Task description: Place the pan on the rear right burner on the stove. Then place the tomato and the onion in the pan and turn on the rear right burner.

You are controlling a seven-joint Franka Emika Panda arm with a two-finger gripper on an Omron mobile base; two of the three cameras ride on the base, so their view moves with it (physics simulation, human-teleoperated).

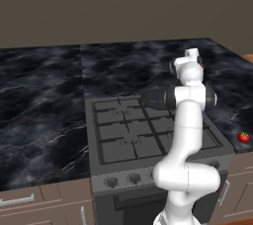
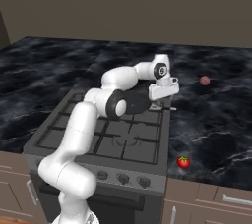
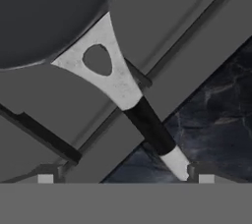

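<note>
The claw (image 3: 123,178) is standing open above the pan (image 3: 44,12) handle, gripping nothing. The pan is sitting on the stove (image 2: 123,139) at its rear right burner. The tomato (image 2: 183,162) and the onion (image 2: 204,80) are lying on the tabletop (image 2: 216,120), right of the stove.

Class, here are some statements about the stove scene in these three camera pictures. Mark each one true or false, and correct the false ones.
1. The pan rests on the stove grates. True.
2. The tomato lies inside the pan. False: it lies on the counter to the right of the stove, near the front edge.
3. The gripper is clamped on the pan's handle. False: its jaws stand open, with the handle's end between them.
4. The onion lies on the counter, farther back than the tomato. True.
5. The onion and the tomato touch each other. False: they lie well apart.
</note>
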